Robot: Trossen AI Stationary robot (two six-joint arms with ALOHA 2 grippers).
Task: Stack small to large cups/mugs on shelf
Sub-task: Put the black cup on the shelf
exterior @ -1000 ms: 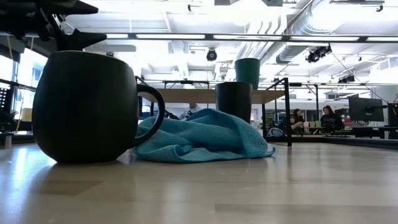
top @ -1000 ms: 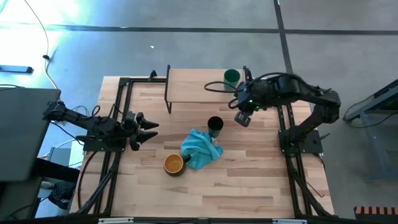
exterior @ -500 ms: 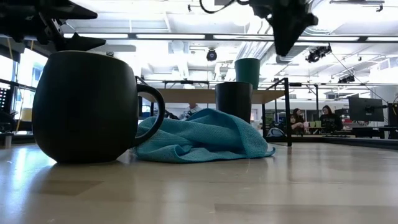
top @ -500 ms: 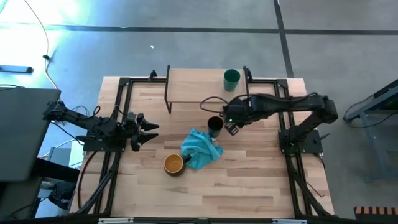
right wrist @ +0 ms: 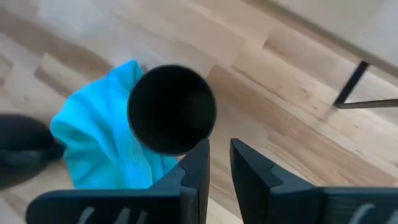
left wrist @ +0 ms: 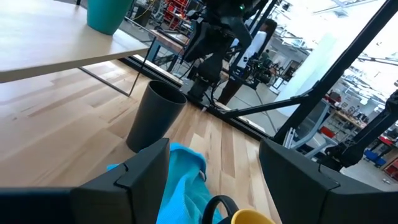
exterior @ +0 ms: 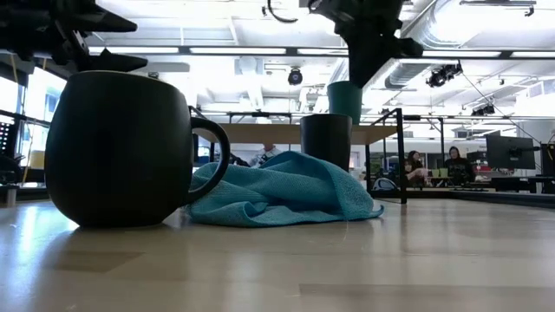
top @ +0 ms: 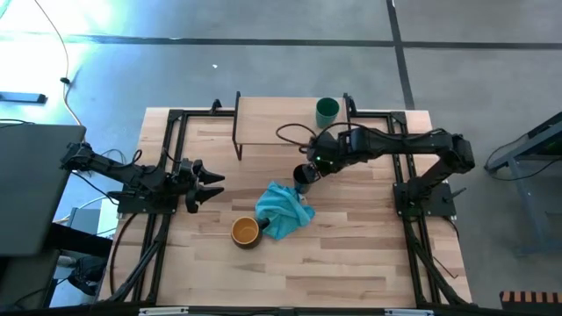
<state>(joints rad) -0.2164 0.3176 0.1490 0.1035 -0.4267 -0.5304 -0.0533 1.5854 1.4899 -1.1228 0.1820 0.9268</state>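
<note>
Green cup [top: 327, 109] stands on the shelf [top: 272, 123]. Black cup [top: 303, 176] and mug [top: 246, 232] remain mid-worktop, unstacked. Your right gripper [top: 306, 168] hovers above the black cup — jaws narrowly parted, empty; left gripper [top: 211, 182] waits open.

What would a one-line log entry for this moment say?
right gripper: above black cup, jaws narrow, nothing held | left gripper: open, waiting at table's left | green cup: on shelf

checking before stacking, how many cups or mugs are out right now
3: the green cup on the shelf, the black cup on the table beside the teal cloth, the dark mug on the cloth's other side.
</note>
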